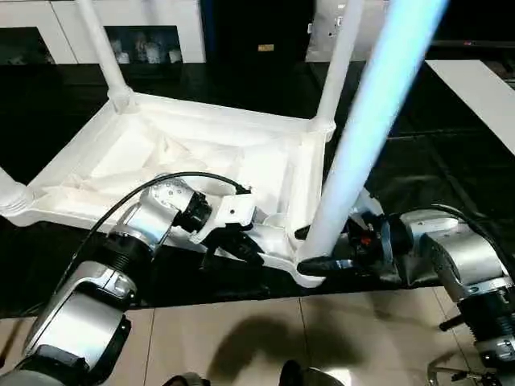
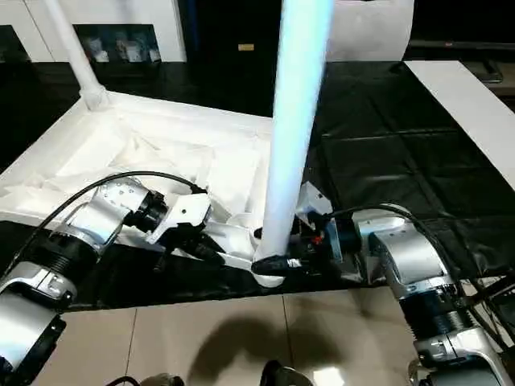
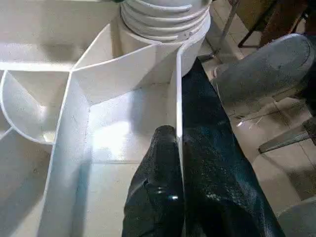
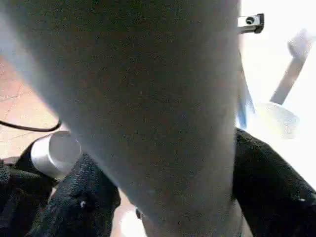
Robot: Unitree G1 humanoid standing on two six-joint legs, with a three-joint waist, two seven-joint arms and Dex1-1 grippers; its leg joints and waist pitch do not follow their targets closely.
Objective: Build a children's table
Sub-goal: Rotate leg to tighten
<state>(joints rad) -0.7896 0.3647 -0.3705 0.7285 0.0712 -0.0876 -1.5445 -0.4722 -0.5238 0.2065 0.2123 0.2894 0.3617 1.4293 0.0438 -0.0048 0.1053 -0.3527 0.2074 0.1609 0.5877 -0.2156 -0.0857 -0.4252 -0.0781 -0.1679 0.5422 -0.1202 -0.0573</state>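
Surface: black sheet spread over a raised work table above a tan tiled floor, with white cabinets along the far side and a flat white board lying off to the right.
Table top: white plastic table top lies upside down on the black sheet, its ribbed hollow underside facing up.
Fitted legs: two far legs, far-left leg and far-right leg, stand upright in their corner sockets; a third leg's base shows at the near-left corner.
Fourth leg: near-right leg rises steeply from the near-right corner socket, tilted slightly.
Left gripper: left gripper sits at the top's near rim, its two black fingers pressed on either side of the thin rim wall, pinching it.
Right gripper: right gripper is at the base of the near-right leg, its black fingers closed around the leg from both sides.
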